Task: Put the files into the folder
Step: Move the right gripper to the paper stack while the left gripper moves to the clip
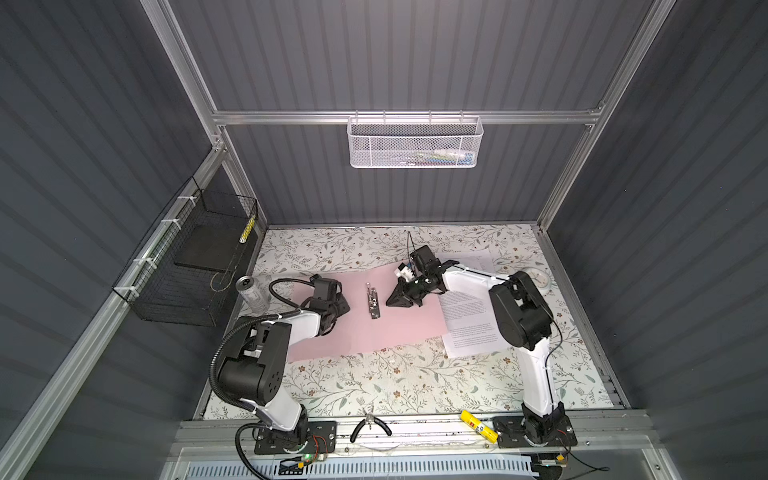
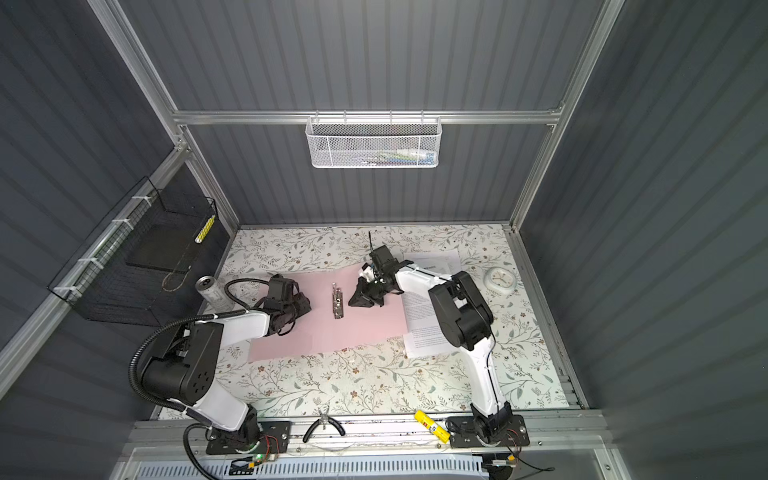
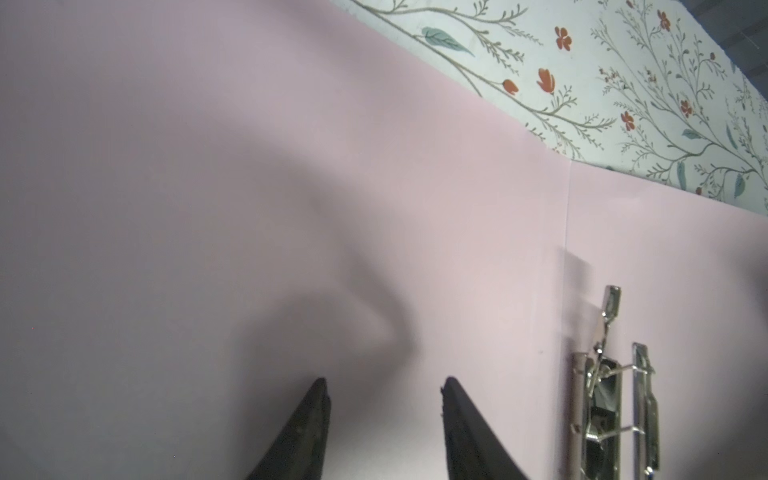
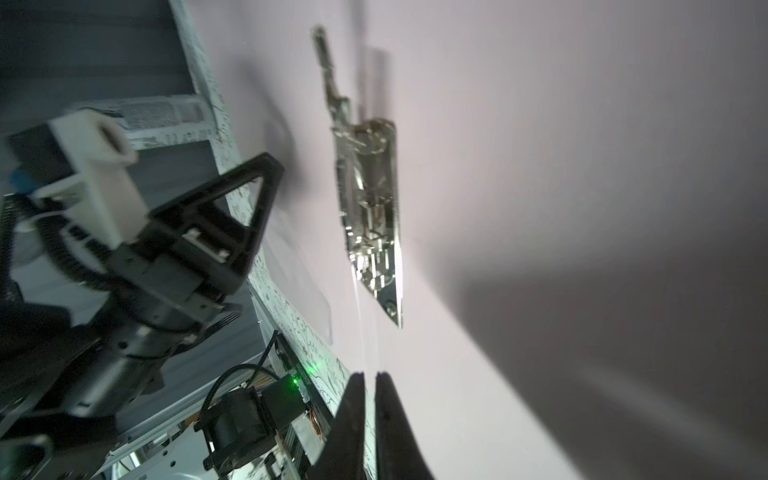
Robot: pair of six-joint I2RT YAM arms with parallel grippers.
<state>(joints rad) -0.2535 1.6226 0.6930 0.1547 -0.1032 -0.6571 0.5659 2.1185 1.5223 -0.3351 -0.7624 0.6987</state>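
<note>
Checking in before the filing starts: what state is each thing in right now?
folder: lying open and flat.
metal clip: lever raised, nothing under it.
files: on the table right of the folder, not in it.
left gripper: fingers apart over the folder, empty.
right gripper: fingers nearly together, empty.

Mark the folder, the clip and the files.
folder (image 1: 332, 332): a top view, bare pink card of its left leaf.
clip (image 1: 372, 302): a top view, middle of the metal mechanism.
files (image 1: 467, 316): a top view, printed face of the top sheet.
</note>
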